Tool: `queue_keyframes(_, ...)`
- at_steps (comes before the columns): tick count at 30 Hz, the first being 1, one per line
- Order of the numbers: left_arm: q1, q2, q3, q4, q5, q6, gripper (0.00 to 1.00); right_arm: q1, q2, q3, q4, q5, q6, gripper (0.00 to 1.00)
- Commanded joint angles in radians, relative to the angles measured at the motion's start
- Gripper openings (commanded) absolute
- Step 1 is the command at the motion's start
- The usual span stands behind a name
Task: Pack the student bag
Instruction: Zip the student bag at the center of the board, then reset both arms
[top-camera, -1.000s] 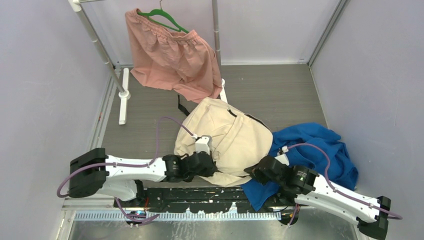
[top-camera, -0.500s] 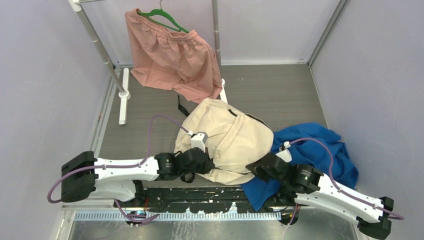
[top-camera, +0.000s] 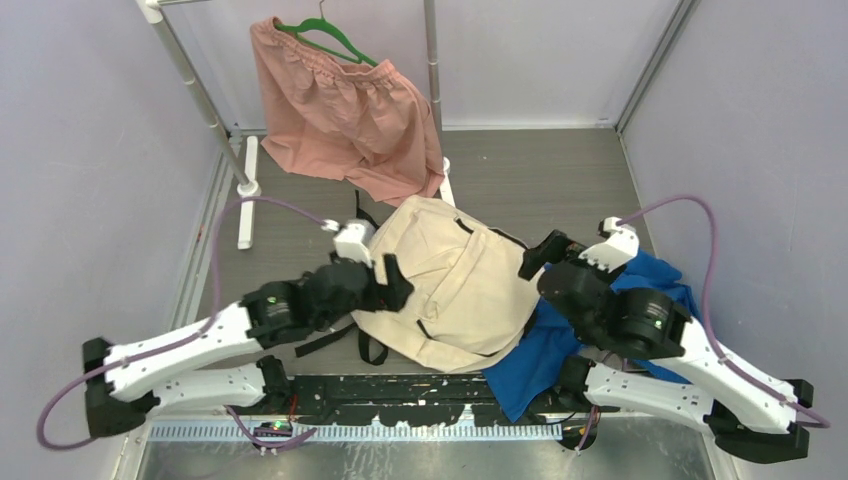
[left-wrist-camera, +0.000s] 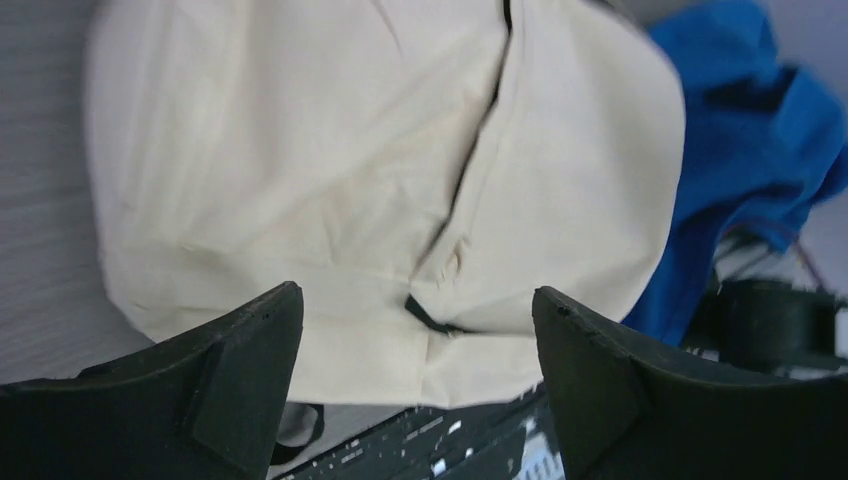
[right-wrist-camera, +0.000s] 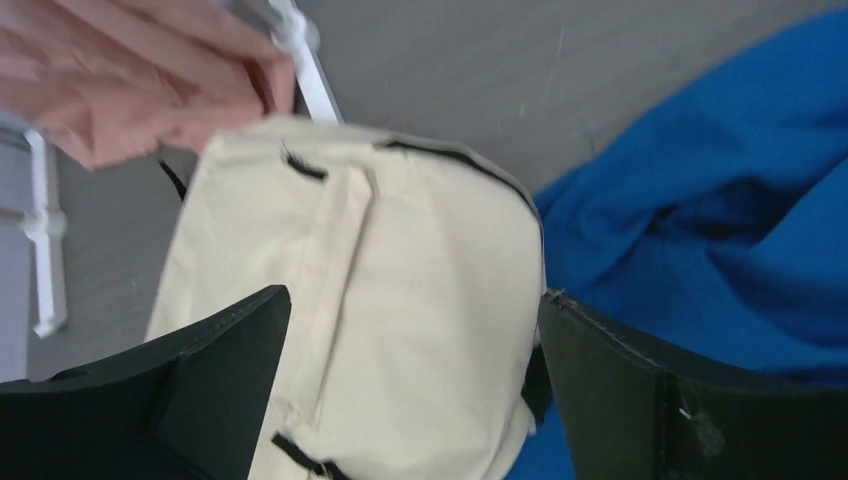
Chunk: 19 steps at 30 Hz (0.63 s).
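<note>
The student bag (top-camera: 455, 285) is a cream fabric backpack with black zippers and straps, lying flat on the grey floor in the middle. My left gripper (top-camera: 387, 283) hangs open above its left edge, nothing between the fingers. In the left wrist view the student bag (left-wrist-camera: 350, 150) fills the space under the open left gripper (left-wrist-camera: 417, 320). My right gripper (top-camera: 538, 262) hovers open over the bag's right edge. The right wrist view shows the student bag (right-wrist-camera: 400, 300) below the open right gripper (right-wrist-camera: 415, 295), not touched.
A blue cloth (top-camera: 672, 283) lies crumpled to the right of the bag, partly under my right arm; the blue cloth (right-wrist-camera: 720, 220) borders the bag. A pink garment (top-camera: 340, 110) on a green hanger (top-camera: 335, 35) hangs from a metal rack (top-camera: 195, 85) at the back.
Both grippers opened and let go of the bag's near edge, then rose and moved away from the bases. The bag dropped flat and its black straps now show at the near side.
</note>
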Motion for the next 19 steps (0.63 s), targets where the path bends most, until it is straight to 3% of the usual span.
queue_keyframes(1, 0.158, -0.109, 0.138, -0.198, -0.084, 0.031, 0.88, -0.001, -0.03, 0.105, 0.152, 0.307, -0.356, 1.0)
queue_keyframes(4, 0.181, -0.132, 0.215, -0.338, -0.168, 0.037, 0.96, -0.002, -0.065, 0.082, 0.358, 0.325, -0.546, 1.0)
queue_keyframes(7, 0.183, -0.129, 0.262, -0.475, -0.22, 0.007, 1.0, -0.003, -0.066, 0.046, 0.45, 0.318, -0.615, 1.0)
queue_keyframes(12, 0.181, -0.136, 0.26, -0.572, -0.24, -0.081, 1.0, -0.003, 0.009, 0.031, 0.403, 0.354, -0.548, 1.0)
queue_keyframes(19, 0.182, -0.211, 0.209, -0.523, -0.245, -0.075, 1.0, -0.002, 0.076, 0.042, 0.358, 0.321, -0.46, 1.0)
